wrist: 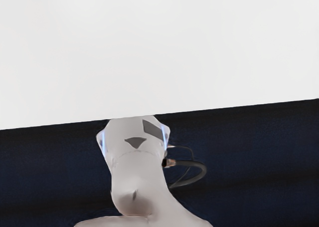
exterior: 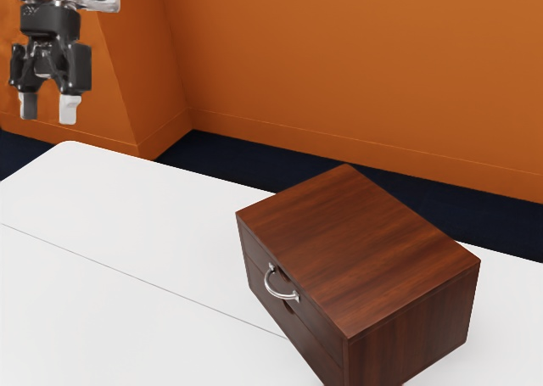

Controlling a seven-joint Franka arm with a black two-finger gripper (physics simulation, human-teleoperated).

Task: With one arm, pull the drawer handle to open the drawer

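A dark wooden cabinet [exterior: 361, 267] stands on the white table [exterior: 110, 225] toward the exterior view's right. Its front face carries a drawer with a curved metal handle [exterior: 278, 285], and the drawer front sits flush with the cabinet. My gripper [exterior: 49, 108] hangs high at the exterior view's upper left, far from the cabinet, pointing down. Its two fingers stand apart with nothing between them. In the wrist view the white table top [wrist: 159, 47] fills the upper part.
Orange walls [exterior: 356, 55] rise behind the table, with dark blue floor [exterior: 254, 161] along their base. A thin seam [exterior: 119, 267] crosses the table top. The wrist view also has the arm's white base [wrist: 134, 172] and a cable over the dark floor.
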